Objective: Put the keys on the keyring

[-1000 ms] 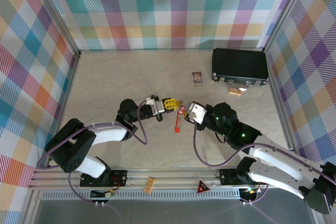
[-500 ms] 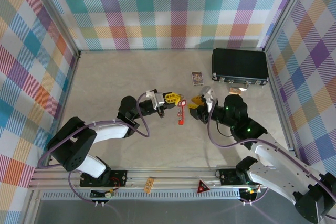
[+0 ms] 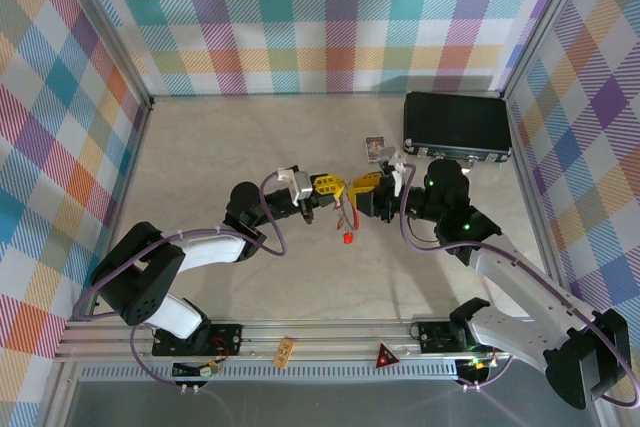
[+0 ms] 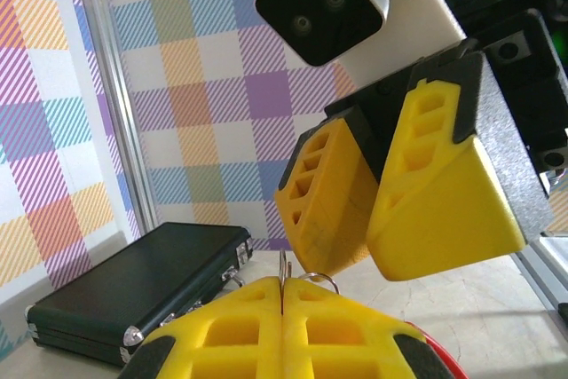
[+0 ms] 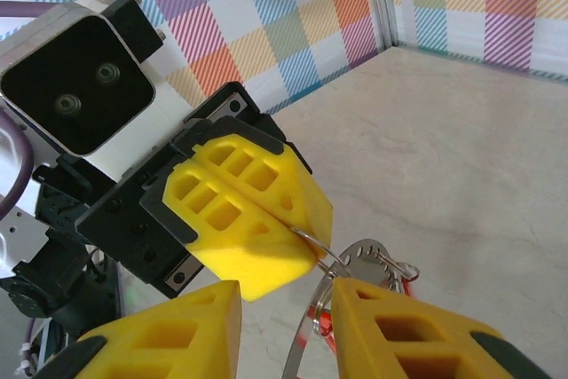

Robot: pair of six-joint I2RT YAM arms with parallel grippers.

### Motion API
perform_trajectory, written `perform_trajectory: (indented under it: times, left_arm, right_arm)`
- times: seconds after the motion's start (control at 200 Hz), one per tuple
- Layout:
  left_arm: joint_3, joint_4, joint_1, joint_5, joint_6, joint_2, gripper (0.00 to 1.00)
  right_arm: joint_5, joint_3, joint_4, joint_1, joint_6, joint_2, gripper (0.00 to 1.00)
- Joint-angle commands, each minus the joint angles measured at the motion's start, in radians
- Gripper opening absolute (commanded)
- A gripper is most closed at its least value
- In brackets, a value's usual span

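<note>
Left gripper (image 3: 333,188) fingers pinching the keyring (image 5: 362,250) wire, right gripper (image 3: 362,185) fingers spread either side of the keyring, red key (image 3: 346,238) just beyond the keyring's near side.

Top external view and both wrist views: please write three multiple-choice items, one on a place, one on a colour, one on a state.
1. Where does the black case lie? A) near left corner B) far right, near the wall C) between the arm bases
2. What colour are the gripper fingers? A) blue B) yellow C) green
3. How is the left gripper? A) wide open B) holding the case C) shut on the keyring
Key: 1 B, it sits at the far right corner; 2 B, yellow in both wrist views; 3 C, its jaws meet on thin wire.
</note>
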Motion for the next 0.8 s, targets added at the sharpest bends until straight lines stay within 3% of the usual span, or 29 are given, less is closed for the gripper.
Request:
perform_trajectory:
  times: [0.0, 0.795]
  left_arm:
    - [0.033, 0.055, -0.008, 0.024, -0.027, 0.000, 0.00]
    - [0.034, 0.055, -0.008, 0.066, -0.048, -0.016, 0.00]
  right_arm:
    - [-0.059, 0.045, 0.032, -0.013, 0.012, 0.017, 0.30]
    - [-0.139, 0.082, 0.020, -0.061, -0.013, 0.098, 0.17]
